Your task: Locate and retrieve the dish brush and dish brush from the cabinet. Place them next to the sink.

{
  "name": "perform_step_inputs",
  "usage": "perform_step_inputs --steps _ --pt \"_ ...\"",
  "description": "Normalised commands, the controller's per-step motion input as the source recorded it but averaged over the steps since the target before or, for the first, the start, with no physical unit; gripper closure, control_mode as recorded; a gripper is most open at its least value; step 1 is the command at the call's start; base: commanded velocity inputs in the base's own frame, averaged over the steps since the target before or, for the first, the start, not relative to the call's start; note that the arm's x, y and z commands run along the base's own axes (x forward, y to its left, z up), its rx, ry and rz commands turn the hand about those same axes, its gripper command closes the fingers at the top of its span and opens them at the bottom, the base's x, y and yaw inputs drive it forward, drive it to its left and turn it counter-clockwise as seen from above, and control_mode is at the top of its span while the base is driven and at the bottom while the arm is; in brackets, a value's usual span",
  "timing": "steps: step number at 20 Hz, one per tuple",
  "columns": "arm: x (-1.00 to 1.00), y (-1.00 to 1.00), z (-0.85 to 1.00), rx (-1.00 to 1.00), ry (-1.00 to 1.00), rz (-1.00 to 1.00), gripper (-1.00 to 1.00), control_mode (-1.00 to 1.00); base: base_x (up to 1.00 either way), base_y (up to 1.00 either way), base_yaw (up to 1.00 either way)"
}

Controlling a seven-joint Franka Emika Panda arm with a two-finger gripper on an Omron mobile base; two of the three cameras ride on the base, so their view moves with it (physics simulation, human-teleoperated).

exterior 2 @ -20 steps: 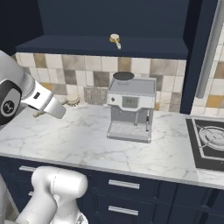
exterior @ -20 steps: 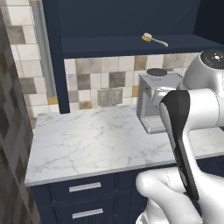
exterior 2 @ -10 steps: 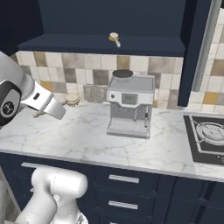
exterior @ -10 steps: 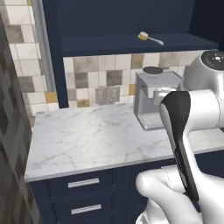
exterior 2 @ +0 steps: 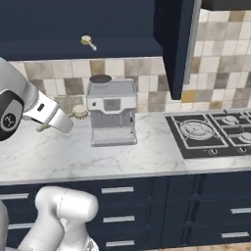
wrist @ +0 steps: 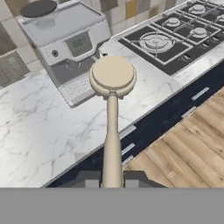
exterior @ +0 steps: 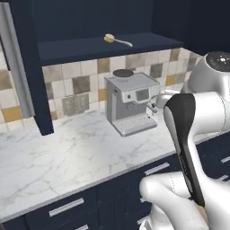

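- Tan wooden dish brush (wrist: 112, 113) is clamped by its handle between the two dark fingertips of the hand (wrist: 112, 178); jaws pinched tight on the thin handle.
- Long axis runs straight out along the hand: handle at the fingertips, round head at the far end, flat pale back of the head facing the camera.
- In the hand view the head sits over the marble worktop (wrist: 39, 127), in front of the grey coffee machine (wrist: 65, 41), clear of both.
- In the right base view the wooden brush head (exterior 2: 79, 112) shows just left of the coffee machine (exterior 2: 112, 112), beyond the white forearm.
- Yellow-bristled dish brush (exterior: 117, 40) lies flat on the shelf of the navy cabinet (exterior: 94, 47); head to the left, grey handle pointing right and slightly toward the front edge. Same brush in the right base view (exterior 2: 88, 42).
- Black stovetop (exterior 2: 211, 132) sits on the worktop right of the coffee machine, well apart from the held brush.
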Motion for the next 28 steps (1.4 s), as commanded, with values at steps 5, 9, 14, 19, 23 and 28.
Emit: perform_step_inputs --steps 5,9,14,19,23,28 --pt "0.00 0.00 0.00 0.00 0.00 0.00 1.00 1.00 -0.04 0.00 -0.48" --pt "0.00 0.00 0.00 0.00 0.00 0.00 1.00 1.00 -0.01 0.00 -0.49" --pt "0.00 0.00 0.00 0.00 0.00 0.00 1.00 1.00 -0.02 0.00 -0.49" --pt "0.00 0.00 0.00 0.00 0.00 0.00 1.00 1.00 -0.03 0.00 -0.49" --pt "0.00 0.00 0.00 0.00 0.00 0.00 1.00 1.00 -0.04 0.00 -0.48" --pt "0.00 0.00 0.00 0.00 0.00 0.00 1.00 1.00 -0.05 0.00 -0.48"
